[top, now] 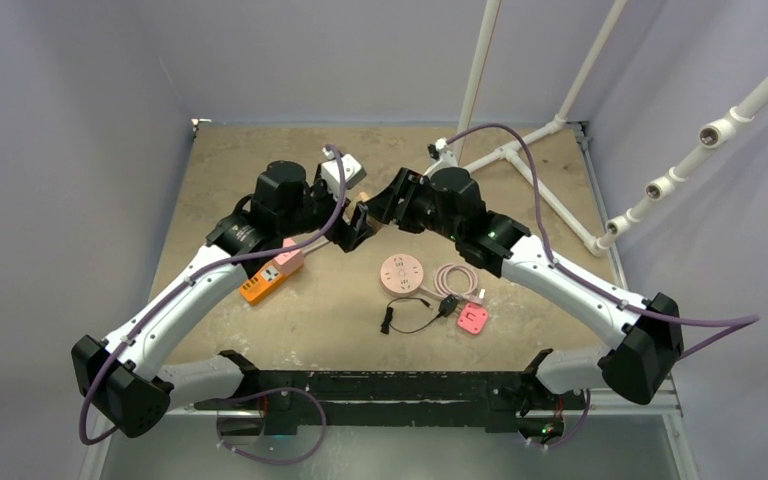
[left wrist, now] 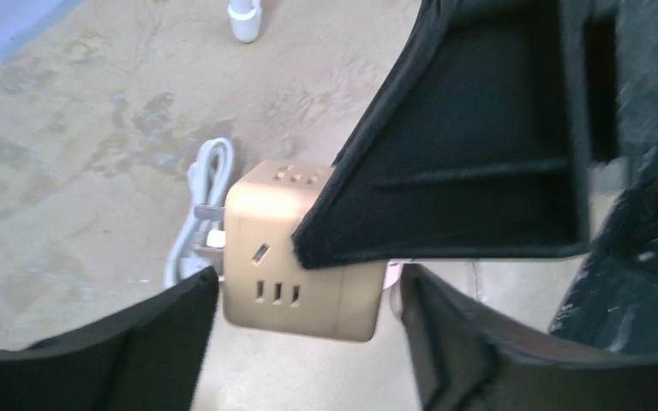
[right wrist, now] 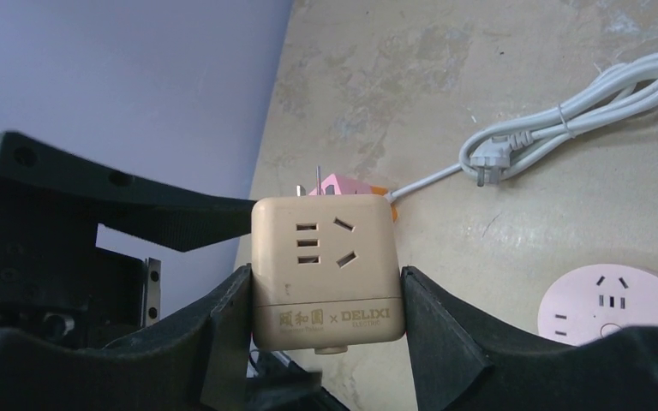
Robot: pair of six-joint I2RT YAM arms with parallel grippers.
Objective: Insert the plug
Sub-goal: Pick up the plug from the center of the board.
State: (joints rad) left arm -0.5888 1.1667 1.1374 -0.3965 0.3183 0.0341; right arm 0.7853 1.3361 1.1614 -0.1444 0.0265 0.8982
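A beige cube socket [right wrist: 326,265] hangs above the table between both arms; it also shows from its other side [left wrist: 266,257]. My right gripper [right wrist: 326,291] is shut on its two sides, both fingers pressed against it. My left gripper [left wrist: 304,291] also straddles the cube socket, its fingers right at the edges, with one right finger [left wrist: 480,145] crossing in front. The white cable lies coiled on the table, its plug [right wrist: 487,161] pointing toward the cube; the prongs that [left wrist: 207,214] show just behind the cube are the cube's own. In the top view the two grippers meet near the table's middle back [top: 368,215].
A round pink socket [top: 400,272] lies mid-table, with a pink coiled cable [top: 455,280], a pink square adapter [top: 473,319] and a black cable [top: 410,315] nearby. An orange power strip [top: 263,285] with a pink adapter [top: 288,258] lies left. A white pipe frame [top: 520,150] stands back right.
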